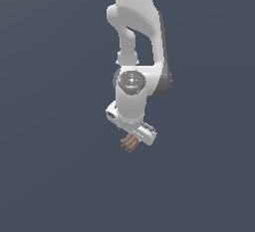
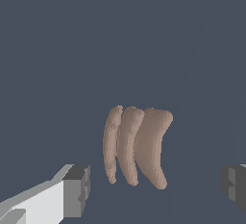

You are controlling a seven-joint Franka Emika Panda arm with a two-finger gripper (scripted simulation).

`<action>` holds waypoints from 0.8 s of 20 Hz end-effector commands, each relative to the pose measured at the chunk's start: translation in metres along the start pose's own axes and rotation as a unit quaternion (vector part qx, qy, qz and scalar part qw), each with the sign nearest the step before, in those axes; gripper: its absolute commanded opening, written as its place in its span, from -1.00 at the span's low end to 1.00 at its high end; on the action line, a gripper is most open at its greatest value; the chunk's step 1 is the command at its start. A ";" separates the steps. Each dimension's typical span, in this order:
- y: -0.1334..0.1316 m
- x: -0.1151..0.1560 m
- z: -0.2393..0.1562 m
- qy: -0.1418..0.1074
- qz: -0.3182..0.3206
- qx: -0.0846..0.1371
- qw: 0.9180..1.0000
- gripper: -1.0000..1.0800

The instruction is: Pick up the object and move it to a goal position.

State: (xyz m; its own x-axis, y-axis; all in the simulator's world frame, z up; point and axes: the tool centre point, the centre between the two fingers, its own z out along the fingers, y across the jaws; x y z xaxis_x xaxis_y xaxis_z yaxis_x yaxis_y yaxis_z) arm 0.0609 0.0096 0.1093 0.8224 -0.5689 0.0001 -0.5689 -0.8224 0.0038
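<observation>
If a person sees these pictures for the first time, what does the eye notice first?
First, the white arm hanging from the top of the exterior view against a plain dark grey background. Next, the small brown ridged object just under its tool. In the wrist view the object lies between the tool's wide-apart fingers, touching neither.

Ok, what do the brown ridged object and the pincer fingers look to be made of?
It is a simulator render, so this is a guess. The brown ridged object looks matte, with no highlights, perhaps soft plastic or rubber. The pincer fingers look like hard dull grey pads on a smooth white body.
</observation>
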 end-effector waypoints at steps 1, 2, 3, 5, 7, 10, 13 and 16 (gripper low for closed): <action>-0.004 0.002 0.005 0.000 0.020 0.001 1.000 0.92; -0.005 0.003 0.006 0.000 0.026 0.001 1.000 0.92; -0.006 0.003 0.008 0.000 0.031 0.001 1.000 0.92; -0.008 0.004 0.010 0.000 0.039 0.002 0.999 0.92; -0.009 0.004 0.012 0.000 0.044 0.002 0.999 0.92; -0.009 0.005 0.012 0.000 0.047 0.002 0.999 0.92; -0.009 0.004 0.014 0.000 0.045 0.002 0.999 0.92; -0.009 0.004 0.022 0.000 0.046 0.002 0.999 0.92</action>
State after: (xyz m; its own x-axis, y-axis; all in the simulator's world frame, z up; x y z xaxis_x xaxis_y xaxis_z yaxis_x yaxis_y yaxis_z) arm 0.0699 0.0145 0.0918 0.7674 -0.6412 0.0007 -0.6412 -0.7674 -0.0006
